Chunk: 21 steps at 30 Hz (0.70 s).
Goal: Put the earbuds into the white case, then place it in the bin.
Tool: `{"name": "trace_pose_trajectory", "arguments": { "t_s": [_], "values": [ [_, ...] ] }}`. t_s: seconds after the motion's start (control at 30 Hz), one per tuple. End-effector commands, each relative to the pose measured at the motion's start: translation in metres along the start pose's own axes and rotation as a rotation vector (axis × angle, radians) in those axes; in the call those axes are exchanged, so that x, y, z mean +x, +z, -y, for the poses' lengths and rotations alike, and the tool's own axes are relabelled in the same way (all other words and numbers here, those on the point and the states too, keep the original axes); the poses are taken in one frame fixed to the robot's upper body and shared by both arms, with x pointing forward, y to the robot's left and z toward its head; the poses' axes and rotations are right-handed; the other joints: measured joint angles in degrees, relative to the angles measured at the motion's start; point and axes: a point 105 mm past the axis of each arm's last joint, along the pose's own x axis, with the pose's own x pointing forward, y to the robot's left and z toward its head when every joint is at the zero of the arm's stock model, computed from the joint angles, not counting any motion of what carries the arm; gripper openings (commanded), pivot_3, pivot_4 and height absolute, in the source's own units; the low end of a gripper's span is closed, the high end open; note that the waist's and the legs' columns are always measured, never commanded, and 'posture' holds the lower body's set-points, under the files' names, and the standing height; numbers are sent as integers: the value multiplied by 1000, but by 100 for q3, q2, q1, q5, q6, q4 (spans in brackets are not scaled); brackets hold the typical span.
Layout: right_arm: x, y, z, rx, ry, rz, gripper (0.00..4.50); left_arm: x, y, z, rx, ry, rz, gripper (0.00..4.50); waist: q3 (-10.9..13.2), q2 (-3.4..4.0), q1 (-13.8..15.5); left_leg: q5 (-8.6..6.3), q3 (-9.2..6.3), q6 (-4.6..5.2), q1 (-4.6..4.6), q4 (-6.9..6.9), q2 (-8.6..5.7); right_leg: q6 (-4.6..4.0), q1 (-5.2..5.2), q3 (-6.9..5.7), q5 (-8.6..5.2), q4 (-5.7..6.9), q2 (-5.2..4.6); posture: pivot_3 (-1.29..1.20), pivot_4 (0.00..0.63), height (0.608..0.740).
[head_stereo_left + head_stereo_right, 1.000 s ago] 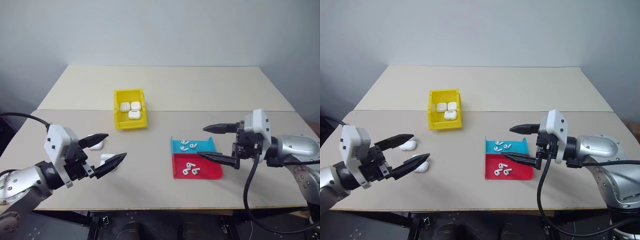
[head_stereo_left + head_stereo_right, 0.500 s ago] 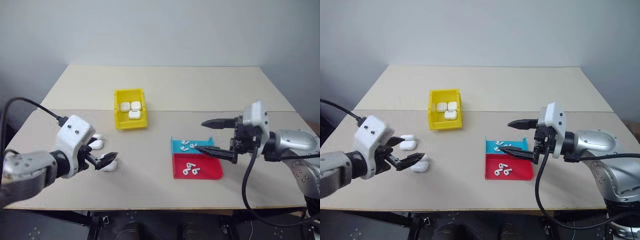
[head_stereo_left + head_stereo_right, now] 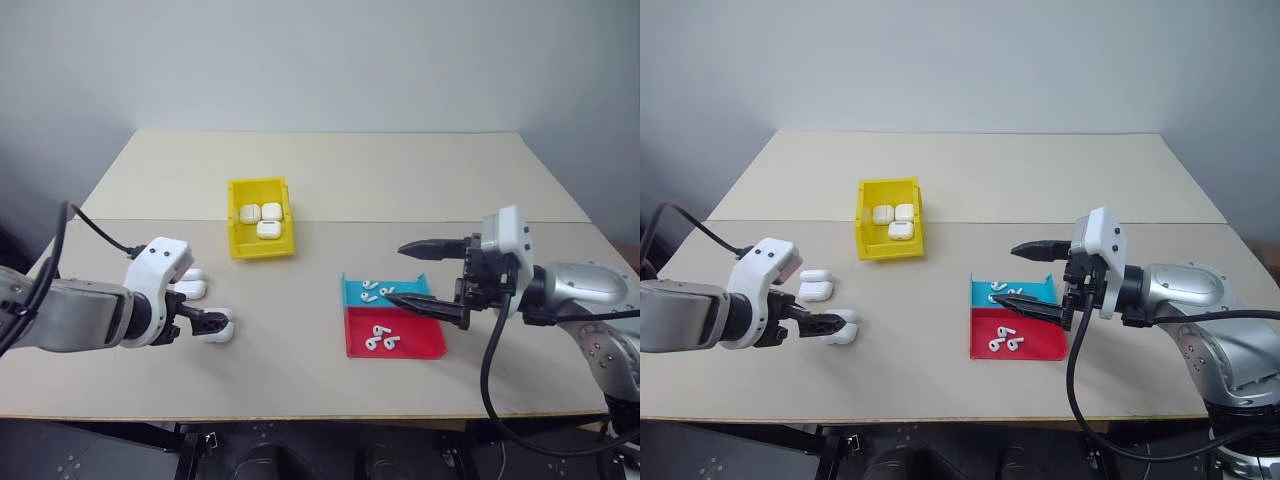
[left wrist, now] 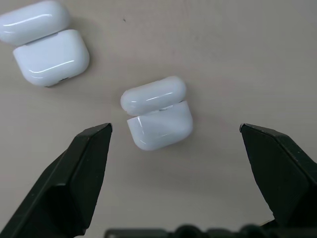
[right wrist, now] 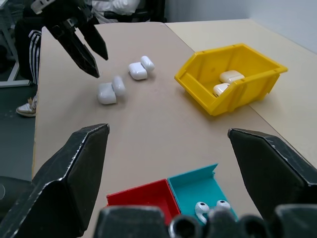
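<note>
Honestly nothing readable anywhere here. No words, logos, numbers or stickers that I can make out on anything in the shots, not even in the close-up views.
</note>
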Motion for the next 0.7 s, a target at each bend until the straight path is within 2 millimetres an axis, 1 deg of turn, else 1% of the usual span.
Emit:
{"name": "trace_pose_trajectory", "arguments": {
  "t_s": [0.03, 0.13, 0.2, 0.27, 0.37, 0.5, 0.7],
  "values": [
    [3, 10, -6, -40, 0, 39, 4463, 13, 1, -6, -34, 34, -42, 4500, 1, -2, 6, 2, -3, -3, 0, 0, 0, 0, 1, 0, 0, 1, 0, 0, 150, 740],
    [5, 9, -7, -40, -4, 44, 4463, 22, 1, -9, -54, 40, -85, 4500, 3, -6, 11, 4, -4, -5, -4, 1, -1, 0, -1, -3, 0, 1, 0, 0, 150, 740],
    [7, 9, -8, -39, -14, 54, 4463, 30, 6, -10, -65, 57, -106, 4500, 3, -7, 12, 4, -4, -6, -5, 1, -2, 0, -1, -3, 0, 0, 0, 0, 150, 740],
    [8, 9, -9, -40, -19, 60, 4463, 33, 11, -11, -66, 75, -108, 4500, 3, -7, 15, 5, -6, -7, -4, 2, -3, 0, 1, -4, 0, 0, -1, 0, 150, 740],
    [9, 9, -11, -38, -23, 64, 4463, 36, 12, -11, -52, 92, -129, 4500, 3, -7, 5, 8, -9, -11, -5, 2, -3, 0, 0, -4, 0, 1, -3, 0, 150, 740],
    [9, 8, -13, -35, -26, 63, 4463, 37, 9, -9, -21, 81, -163, 4500, 3, -8, -15, 21, -11, -34, -5, 2, -3, 0, -2, -4, 0, 2, -3, 0, 150, 740],
    [8, 6, -15, -26, -27, 63, 4463, 36, -4, -7, 13, 67, -206, 4500, 3, -7, -16, 22, -11, -35, -4, 2, -3, 0, -2, -4, 0, 3, -3, 0, 150, 740]
  ]
}}
